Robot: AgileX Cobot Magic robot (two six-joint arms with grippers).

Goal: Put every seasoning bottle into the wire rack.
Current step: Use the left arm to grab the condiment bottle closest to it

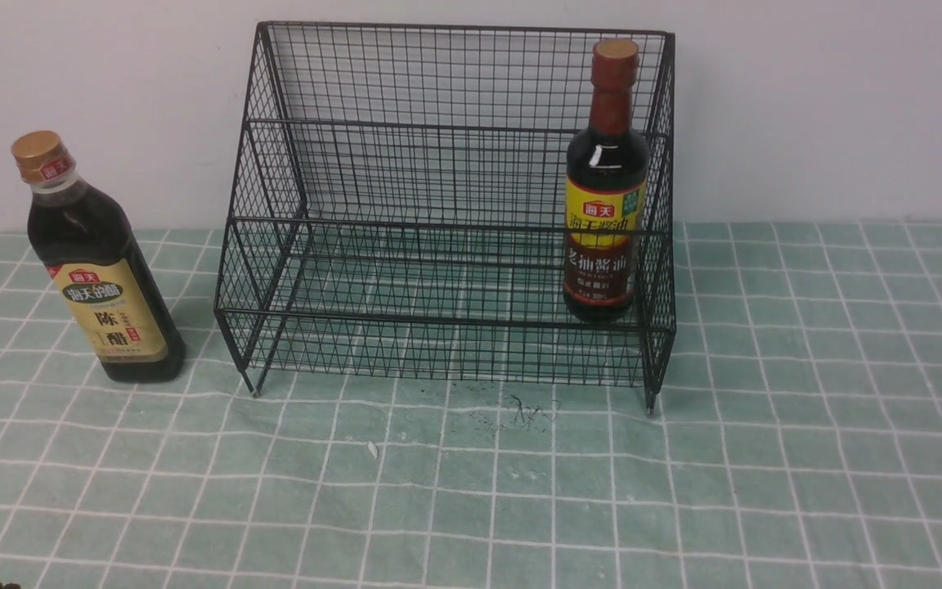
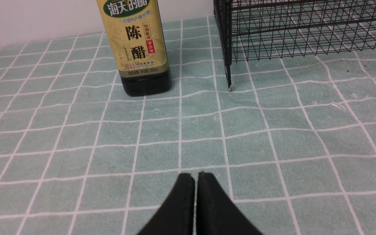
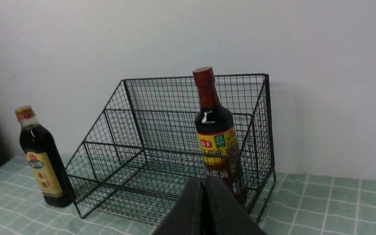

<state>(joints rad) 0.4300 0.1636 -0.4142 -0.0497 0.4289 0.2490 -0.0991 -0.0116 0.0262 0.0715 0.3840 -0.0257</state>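
The black wire rack stands at the back middle of the table. The long-necked bottle with red-brown cap and yellow-and-maroon label stands upright inside the rack's lower tier, at its right end; it also shows in the right wrist view. The broad-shouldered bottle with gold cap and beige label stands upright on the cloth left of the rack; its lower part shows in the left wrist view. My left gripper is shut and empty, well short of that bottle. My right gripper is shut and empty, back from the rack.
A green checked tablecloth covers the table, with a white wall right behind the rack. A small white scrap and dark scribbles lie on the cloth in front of the rack. The rack's front left leg stands beside the gold-capped bottle.
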